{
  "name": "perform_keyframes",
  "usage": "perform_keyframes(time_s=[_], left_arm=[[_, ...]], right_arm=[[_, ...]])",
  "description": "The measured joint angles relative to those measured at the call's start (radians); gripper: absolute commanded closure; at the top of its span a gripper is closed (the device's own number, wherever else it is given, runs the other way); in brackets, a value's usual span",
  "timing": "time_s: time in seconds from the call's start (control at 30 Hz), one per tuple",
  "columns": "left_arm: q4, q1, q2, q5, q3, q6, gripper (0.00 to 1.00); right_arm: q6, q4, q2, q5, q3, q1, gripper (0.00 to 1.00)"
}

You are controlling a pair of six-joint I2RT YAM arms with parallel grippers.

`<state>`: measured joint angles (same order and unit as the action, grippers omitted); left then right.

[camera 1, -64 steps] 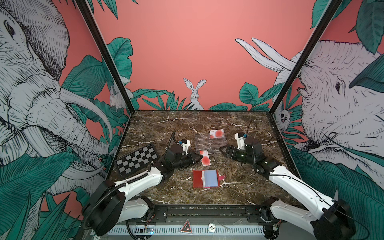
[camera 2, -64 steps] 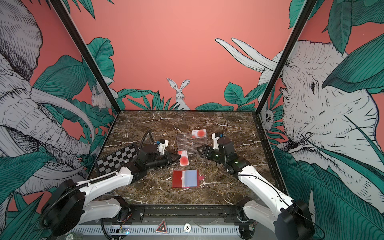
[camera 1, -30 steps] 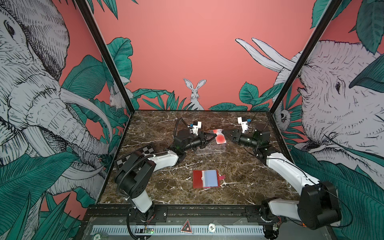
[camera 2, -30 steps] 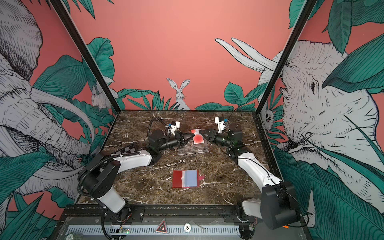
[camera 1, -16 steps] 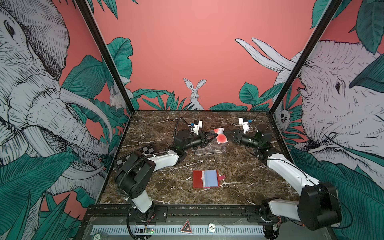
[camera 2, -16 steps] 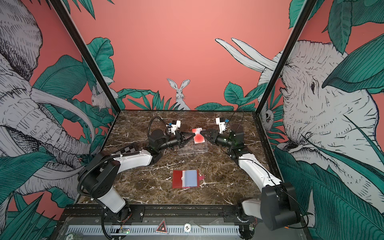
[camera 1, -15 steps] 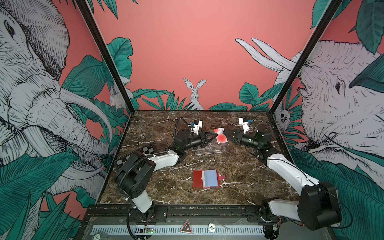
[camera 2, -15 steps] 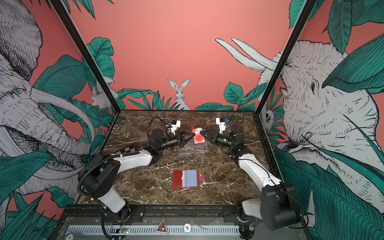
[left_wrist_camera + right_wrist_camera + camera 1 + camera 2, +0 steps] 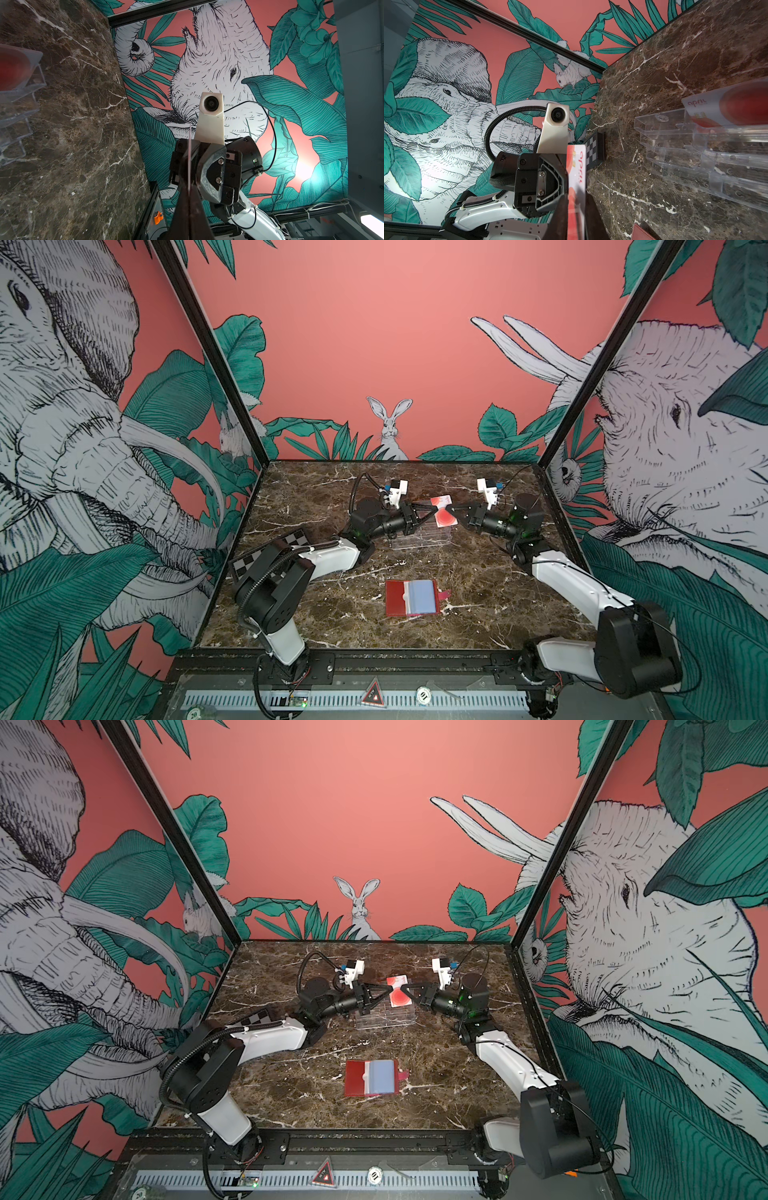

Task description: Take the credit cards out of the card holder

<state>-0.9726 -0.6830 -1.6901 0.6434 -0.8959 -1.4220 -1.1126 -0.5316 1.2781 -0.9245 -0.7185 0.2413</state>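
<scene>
Red leather, the holder [image 9: 395, 598] lies open toward the counter's [image 9: 316, 497] front edge in both top views, a blue card [image 9: 422, 597] in its sleeve; toward the back edge left gripper [image 9: 432, 510] and right gripper [image 9: 454, 510] meet above the stand [image 9: 419, 537]. Right wrist view: left gripper pinches a white card [image 9: 576, 174], right gripper still closing on it. Left wrist view: that card is edge-on, only the left grip tight.

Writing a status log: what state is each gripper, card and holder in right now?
left gripper: shut on held card.
right gripper: jaws flank that card; grip unclear.
second card: upright in clear stand.
card holder: open, flat on table.
pale blue card: lying in the open holder.
</scene>
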Motion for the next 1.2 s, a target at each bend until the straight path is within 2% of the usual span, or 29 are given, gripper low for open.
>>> perform_keyframes(time_s=[0.17,0.2,0.3,0.33,0.4,0.53,0.67,0.8,1.03,1.2], left_arm=[[-0.014,-0.003,-0.018,0.003,-0.007,0.000,0.98],[-0.016,-0.003,-0.020,0.003,-0.007,0.000,0.90],[-0.011,-0.001,-0.021,0.005,-0.007,0.010,0.54],[-0.002,0.005,-0.021,0.005,-0.006,0.015,0.45],[0.022,0.015,-0.017,0.007,-0.003,0.035,0.32],[0.105,0.066,0.022,0.003,0.024,0.096,0.16],[0.238,0.117,0.103,-0.014,0.032,0.187,0.14],[0.431,0.149,0.215,-0.046,0.019,0.349,0.13],[0.798,0.182,0.409,-0.182,-0.053,0.674,0.01],[0.955,0.187,0.548,-0.303,-0.072,0.878,0.01]], right_arm=[[-0.011,-0.011,0.000,0.000,0.005,0.000,1.00],[-0.010,-0.010,0.000,0.001,0.005,0.000,1.00],[0.000,-0.005,-0.005,-0.003,0.005,0.000,1.00],[0.006,0.003,-0.010,-0.005,0.005,0.000,1.00],[0.024,0.025,-0.020,-0.009,0.005,0.000,1.00],[0.070,0.081,-0.046,-0.011,0.004,0.000,1.00],[0.148,0.183,-0.069,-0.010,-0.022,0.000,1.00],[0.285,0.351,-0.075,0.005,-0.099,0.000,1.00],[0.597,0.686,-0.064,0.130,-0.279,0.000,1.00],[0.831,0.810,-0.004,0.219,-0.366,-0.004,1.00]])
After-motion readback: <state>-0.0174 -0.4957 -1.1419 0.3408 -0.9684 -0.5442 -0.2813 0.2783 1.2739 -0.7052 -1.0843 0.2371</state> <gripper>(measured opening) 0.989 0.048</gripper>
